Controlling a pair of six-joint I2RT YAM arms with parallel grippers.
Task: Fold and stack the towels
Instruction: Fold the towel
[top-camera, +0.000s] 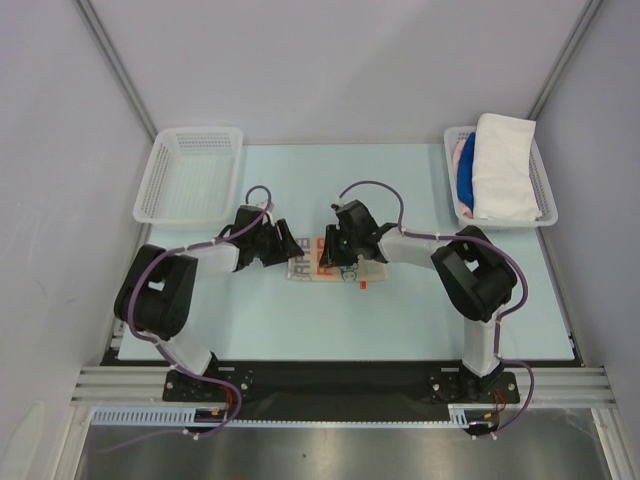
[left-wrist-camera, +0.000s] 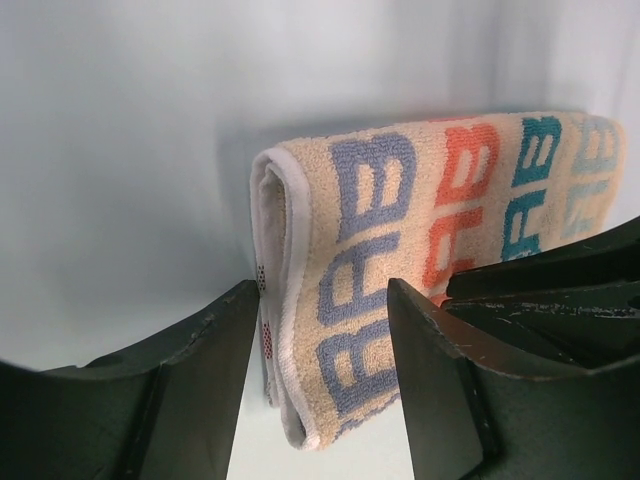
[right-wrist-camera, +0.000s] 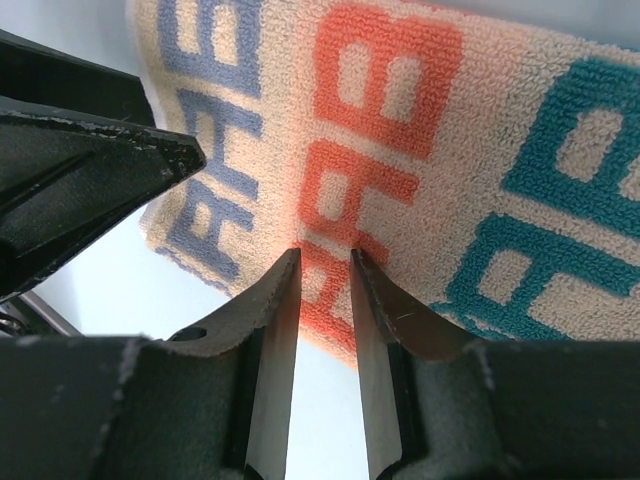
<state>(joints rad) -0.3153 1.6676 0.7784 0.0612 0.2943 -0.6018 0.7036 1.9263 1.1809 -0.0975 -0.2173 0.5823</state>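
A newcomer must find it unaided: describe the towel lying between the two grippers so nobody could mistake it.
On the pale table, between the left basket and right basket at its far corners, the left gripper and right gripper meet over a folded towel. It is cream with grey, orange and teal block letters, unlike the white towel, pink cloth and blue cloth in the right basket.

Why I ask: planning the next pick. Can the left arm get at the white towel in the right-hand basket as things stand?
Probably not: the white towel lies in the far-right basket, and the right arm stands between it and the left gripper.
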